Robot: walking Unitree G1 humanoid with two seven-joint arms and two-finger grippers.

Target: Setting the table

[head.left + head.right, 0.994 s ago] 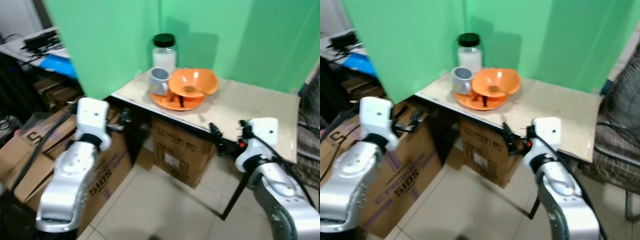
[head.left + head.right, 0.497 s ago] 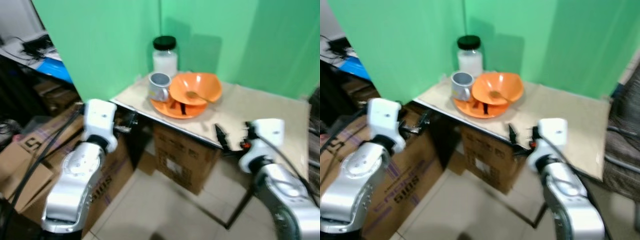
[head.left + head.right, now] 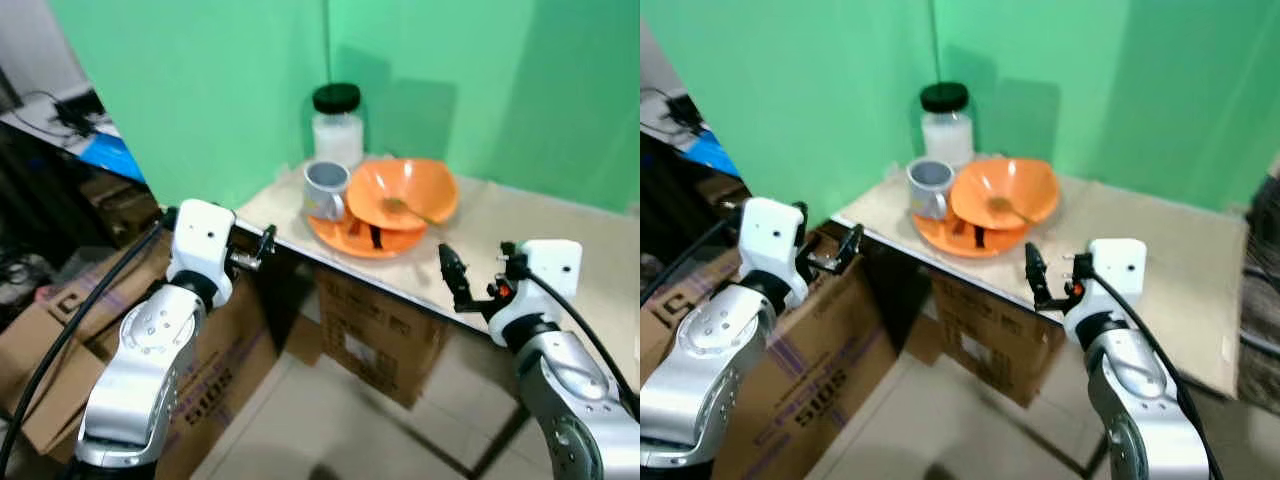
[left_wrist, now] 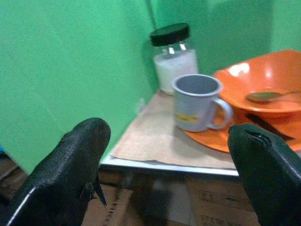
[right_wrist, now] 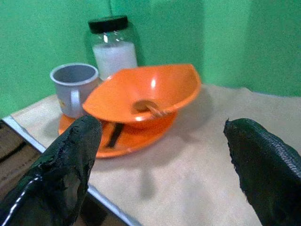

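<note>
Centrally: glossy orange bowl (image 5: 146, 92) (squarish rim), enamel-look grey mug (image 4: 196, 102), glass jar (image 3: 337, 126).

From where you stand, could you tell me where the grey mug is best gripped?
Probably by the rim of the grey mug, from above on its open left side. It stands upright, its handle turned toward the orange bowl, which crowds that side. The left gripper is nearest.
</note>
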